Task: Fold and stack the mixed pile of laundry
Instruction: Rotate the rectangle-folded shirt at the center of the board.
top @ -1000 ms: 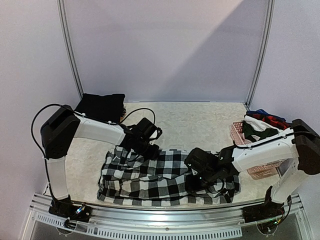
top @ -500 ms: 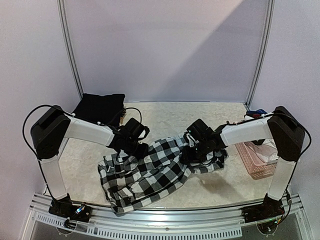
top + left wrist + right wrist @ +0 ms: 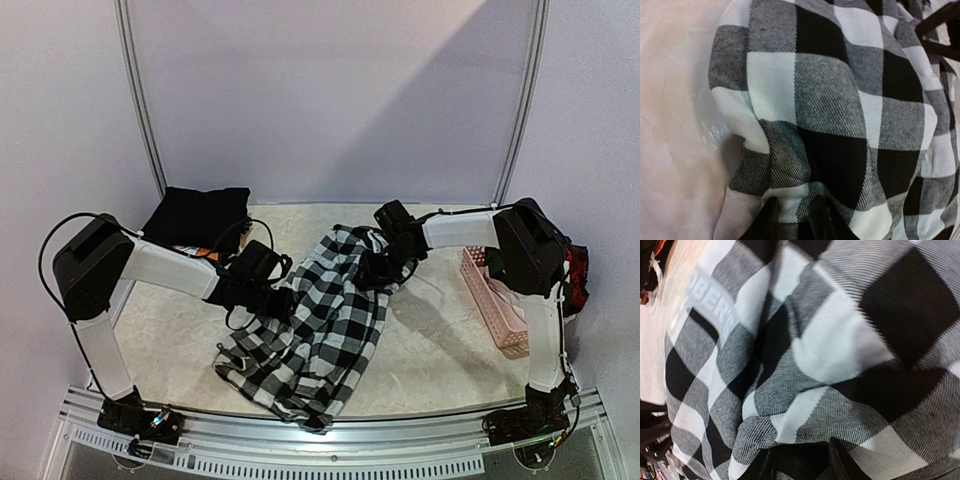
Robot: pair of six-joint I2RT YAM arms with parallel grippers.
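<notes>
Status: judged early in the task.

Done: black garment [image 3: 198, 212] folded and set at the far left corner of the worktop [image 3: 440, 350], apart from the rest.

In hand: checked garment [image 3: 325, 320], clamped at its left edge by the left end effector [image 3: 265, 290] and at its far end by the right end effector [image 3: 385, 262]. Confirmed in both wrist views by cloth bunched between part-open fingers [image 3: 764, 225]. Draped diagonally across the middle of the worktop, from the far centre down to the near edge. Crumpled and twisted, not laid flat, with no clean fold visible.

Left to do: spread flat, fold, then stack on or beside the black garment. Repeat for the plaid piece [image 3: 575, 268], seen in part at the far right behind the right arm, near the basket [image 3: 480, 290]. Cannot tell whether inside the basket or beside it, nor how many further pieces wait there.

Caution: expect slack cloth to sag or fold unevenly while held at two points only.
</notes>
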